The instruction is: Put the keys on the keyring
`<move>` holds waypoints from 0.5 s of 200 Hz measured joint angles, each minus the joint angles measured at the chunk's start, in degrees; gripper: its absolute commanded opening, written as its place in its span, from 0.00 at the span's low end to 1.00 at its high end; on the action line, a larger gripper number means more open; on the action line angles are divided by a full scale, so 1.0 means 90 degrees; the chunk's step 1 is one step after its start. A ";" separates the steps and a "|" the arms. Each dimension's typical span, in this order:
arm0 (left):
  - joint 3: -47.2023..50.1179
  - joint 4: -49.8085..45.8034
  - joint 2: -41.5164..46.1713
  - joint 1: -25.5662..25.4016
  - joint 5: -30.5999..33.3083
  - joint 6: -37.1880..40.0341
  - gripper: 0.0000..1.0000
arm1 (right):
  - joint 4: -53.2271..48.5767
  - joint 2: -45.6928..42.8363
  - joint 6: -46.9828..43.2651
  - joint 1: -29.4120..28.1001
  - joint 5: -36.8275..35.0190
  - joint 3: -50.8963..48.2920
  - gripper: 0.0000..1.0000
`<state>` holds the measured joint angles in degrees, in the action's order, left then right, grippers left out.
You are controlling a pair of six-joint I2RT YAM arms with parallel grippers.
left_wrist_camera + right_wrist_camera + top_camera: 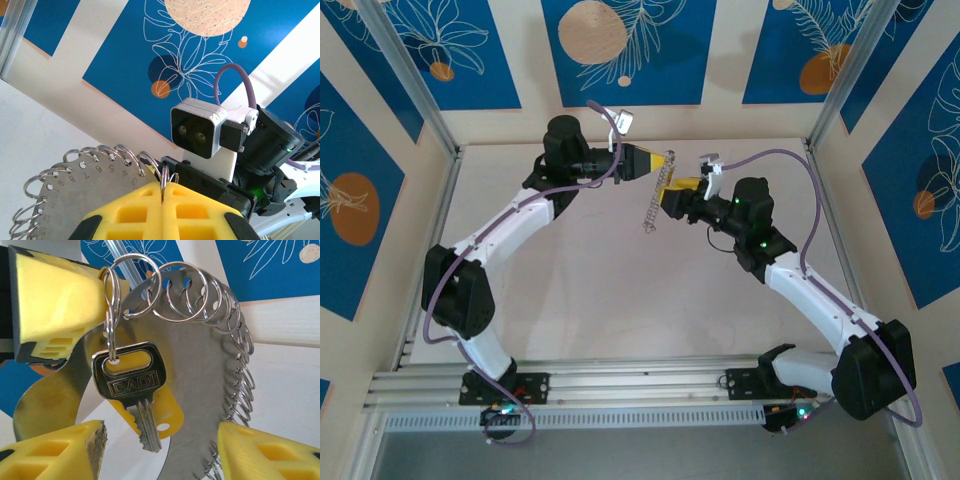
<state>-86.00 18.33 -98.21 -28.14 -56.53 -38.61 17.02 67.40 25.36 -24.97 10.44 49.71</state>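
The keyring (200, 365) is a thin grey metal plate with several small split rings along its curved edge. It hangs in the air between the arms (655, 205). My left gripper (163, 189) is shut, its yellow pads pinching one split ring at the plate's end. From that ring a silver key (131, 382) stamped DADI hangs, with a yellow tag (169, 412) behind it. My right gripper (162, 435) is open, its yellow fingertips on either side of the key's blade and touching nothing. In the top view the right gripper (672, 190) sits just below the left gripper (665, 160).
The right arm's wrist camera housing (196, 127) sits close in front of the left gripper. The white table (620, 290) lies below both arms, bounded by aluminium posts (405, 70) and blue patterned walls (630, 50).
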 measured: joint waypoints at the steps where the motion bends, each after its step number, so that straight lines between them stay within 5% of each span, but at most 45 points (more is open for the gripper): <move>1: 0.0000 0.0000 0.0000 0.0000 0.0000 0.0000 0.00 | 0.0002 0.0000 0.0002 -0.0002 -0.0002 0.0000 0.62; 100: -0.0002 -0.0049 0.0000 -0.0012 0.0002 0.0017 0.00 | 0.0036 0.0282 -0.0262 -0.0146 -0.0488 0.0233 0.64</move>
<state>-86.02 17.89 -98.21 -28.25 -56.51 -38.46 17.34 69.93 23.00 -26.28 6.04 51.81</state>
